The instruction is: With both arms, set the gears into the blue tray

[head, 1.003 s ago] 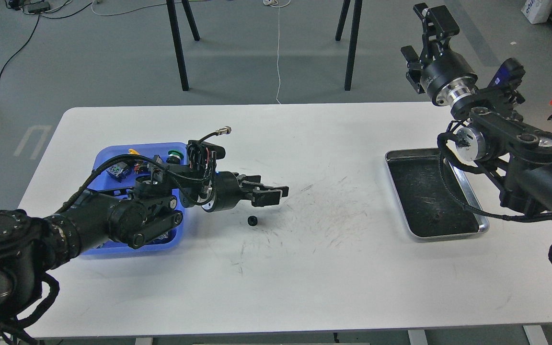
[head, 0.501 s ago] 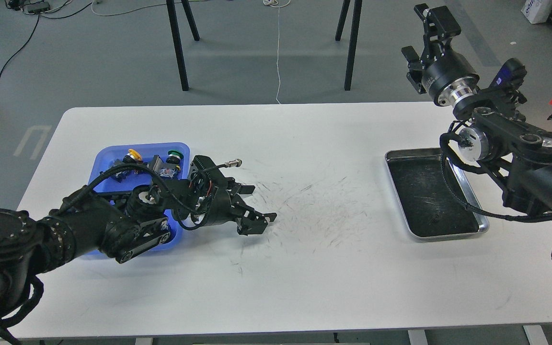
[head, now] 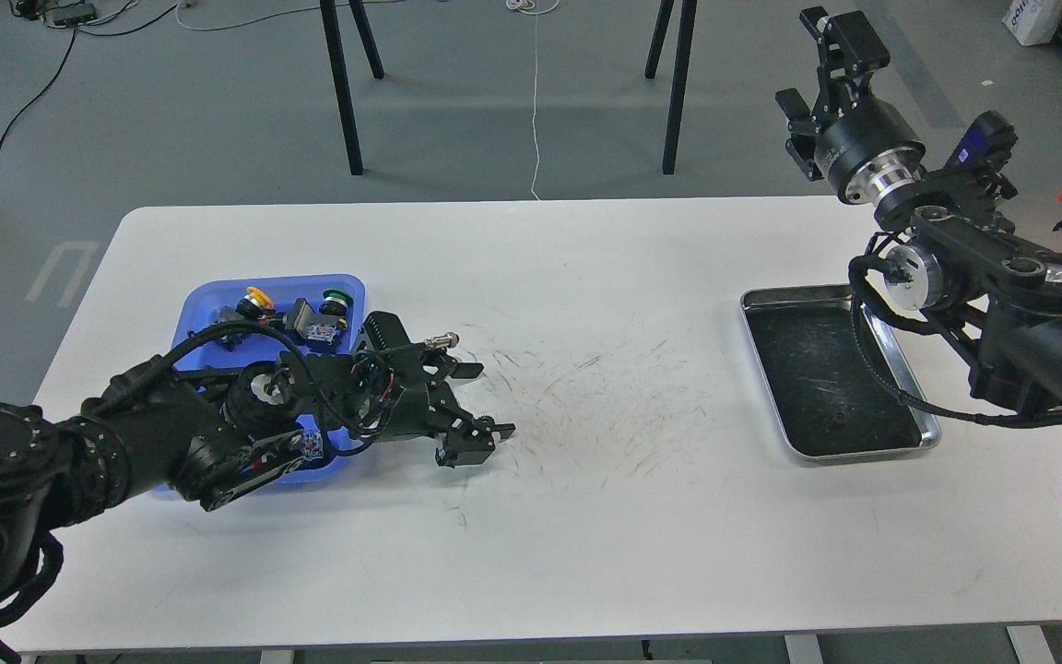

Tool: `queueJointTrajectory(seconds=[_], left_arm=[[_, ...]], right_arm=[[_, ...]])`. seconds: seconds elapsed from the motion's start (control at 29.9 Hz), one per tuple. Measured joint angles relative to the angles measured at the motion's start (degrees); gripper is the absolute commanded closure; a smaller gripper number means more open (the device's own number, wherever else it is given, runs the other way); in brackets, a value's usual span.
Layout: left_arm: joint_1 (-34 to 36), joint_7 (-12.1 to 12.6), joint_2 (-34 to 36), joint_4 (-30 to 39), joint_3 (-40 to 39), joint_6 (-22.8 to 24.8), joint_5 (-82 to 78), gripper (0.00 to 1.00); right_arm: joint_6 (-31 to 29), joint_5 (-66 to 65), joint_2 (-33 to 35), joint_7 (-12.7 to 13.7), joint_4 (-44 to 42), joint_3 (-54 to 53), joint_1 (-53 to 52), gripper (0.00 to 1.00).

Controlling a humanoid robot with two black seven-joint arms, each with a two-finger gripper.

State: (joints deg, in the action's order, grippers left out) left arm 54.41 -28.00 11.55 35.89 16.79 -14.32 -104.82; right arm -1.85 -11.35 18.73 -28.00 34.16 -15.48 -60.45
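One small black gear (head: 487,426) lies on the white table just right of the blue tray (head: 218,293). My left gripper (head: 480,403) is down at the table with its fingers spread. The near finger (head: 465,444) touches or nearly touches the gear, which is partly hidden. My left arm lies across the tray's near right corner. My right gripper (head: 817,65) is held high beyond the table's far right corner, open and empty. A tiny dark spot (head: 838,420) sits on the steel tray's floor, too small to identify.
The blue tray holds a yellow push button (head: 254,297), a green push button (head: 336,300) and small parts. A shiny steel tray (head: 752,304) with a dark scratched floor sits at the right, under my right arm. Black chair legs stand beyond the far edge.
My left gripper closed slightly, dropped to the table and drew back left toward the gear. The left arm sank lower over the blue tray. The right arm barely moved.
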Motion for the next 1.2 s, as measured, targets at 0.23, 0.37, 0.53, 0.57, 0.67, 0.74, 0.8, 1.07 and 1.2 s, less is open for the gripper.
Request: queueJointTrajectory(seconds=[0.23, 0.37, 0.53, 0.57, 0.67, 0.74, 0.8, 1.07, 1.2], left_arm=[[0.72, -0.01, 2.03, 2.27, 1.50, -0.04, -0.40, 0.17], [0.87, 0.01, 2.81, 2.65, 1.54, -0.01, -0.45, 0.23], [0.93, 0.00, 2.95, 2.70, 1.77, -0.76, -1.34, 0.31], [0.93, 0.00, 2.98, 2.72, 2.08, -1.25, -1.57, 0.34], [0.93, 0.04, 3.08, 2.99, 3.34, -2.97, -1.80, 0.42], [0.93, 0.04, 3.17, 3.38, 3.95, -3.70, -1.82, 0.44], [0.88, 0.02, 3.17, 3.62, 4.21, -3.97, -1.87, 0.49], [0.81, -0.05, 3.75, 4.07, 4.70, -4.11, -2.05, 0.62], [0.83, -0.04, 3.97, 4.52, 5.51, -4.18, -2.05, 0.67]], right_arm=[[-0.05, -0.24, -0.06, 0.00, -0.35, 0.02, 0.21, 0.03], [-0.06, -0.42, -0.34, 0.00, -0.40, 0.02, -0.15, 0.03], [-0.05, -0.59, -0.52, 0.00, -0.42, 0.07, -0.26, 0.03], [-0.05, -0.59, -0.53, 0.00, -0.42, 0.08, -0.26, 0.03], [-0.05, -0.60, -0.54, 0.00, -0.42, 0.10, -0.28, 0.03], [-0.05, -0.60, -0.52, 0.00, -0.42, 0.14, -0.28, 0.03], [-0.05, -0.60, -0.48, 0.00, -0.42, 0.18, -0.28, 0.03], [-0.02, -0.61, -0.52, 0.00, -0.41, 0.19, -0.06, 0.03], [0.00, -0.60, -0.53, 0.00, -0.41, 0.22, 0.41, 0.03]])
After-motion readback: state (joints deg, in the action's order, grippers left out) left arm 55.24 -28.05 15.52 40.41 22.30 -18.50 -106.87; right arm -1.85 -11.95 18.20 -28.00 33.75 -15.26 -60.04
